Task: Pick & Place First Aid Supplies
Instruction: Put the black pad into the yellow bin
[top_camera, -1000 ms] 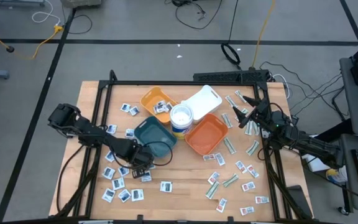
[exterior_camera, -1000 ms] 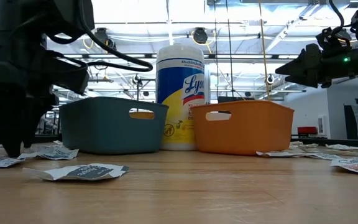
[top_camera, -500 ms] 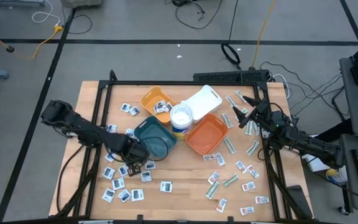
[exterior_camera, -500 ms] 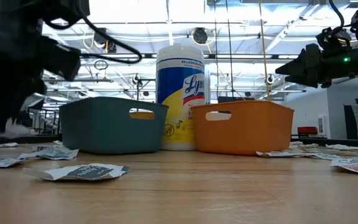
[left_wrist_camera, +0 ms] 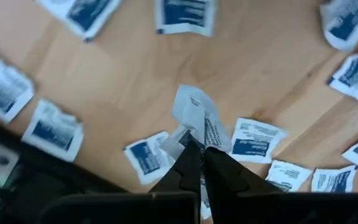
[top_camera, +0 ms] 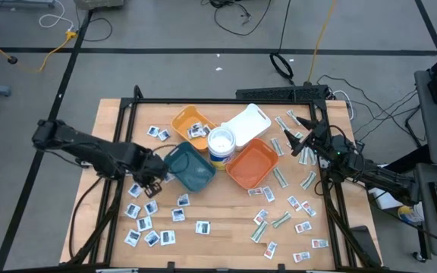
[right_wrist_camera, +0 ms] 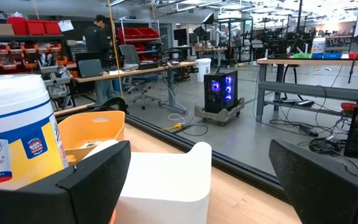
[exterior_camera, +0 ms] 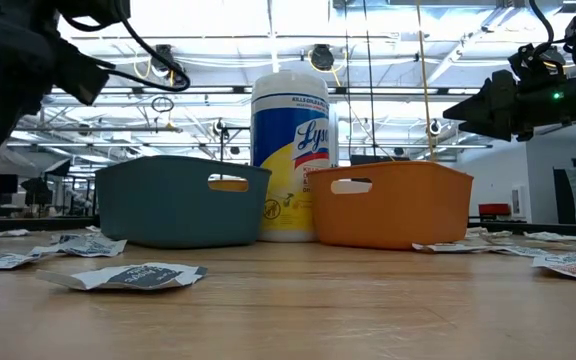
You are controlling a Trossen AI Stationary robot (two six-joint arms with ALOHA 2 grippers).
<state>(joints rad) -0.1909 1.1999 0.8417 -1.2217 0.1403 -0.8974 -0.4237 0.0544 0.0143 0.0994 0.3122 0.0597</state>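
Between the left pincer (left_wrist_camera: 196,144) tips (shut): a white packet (left_wrist_camera: 194,112)

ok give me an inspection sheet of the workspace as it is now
surface: wooden table, black frame round it.
job's things: packets lie loose on both sides; some sit in the yellow tray.
clutter: teal tray, orange tray, white tray, wipes tub grouped mid-table.
grippers: left end effector shut on a packet, lifted off the table beside the teal tray; right end effector open, waiting at the right edge.
cables: loose on the floor behind the table.
surroundings: person at a far bench.
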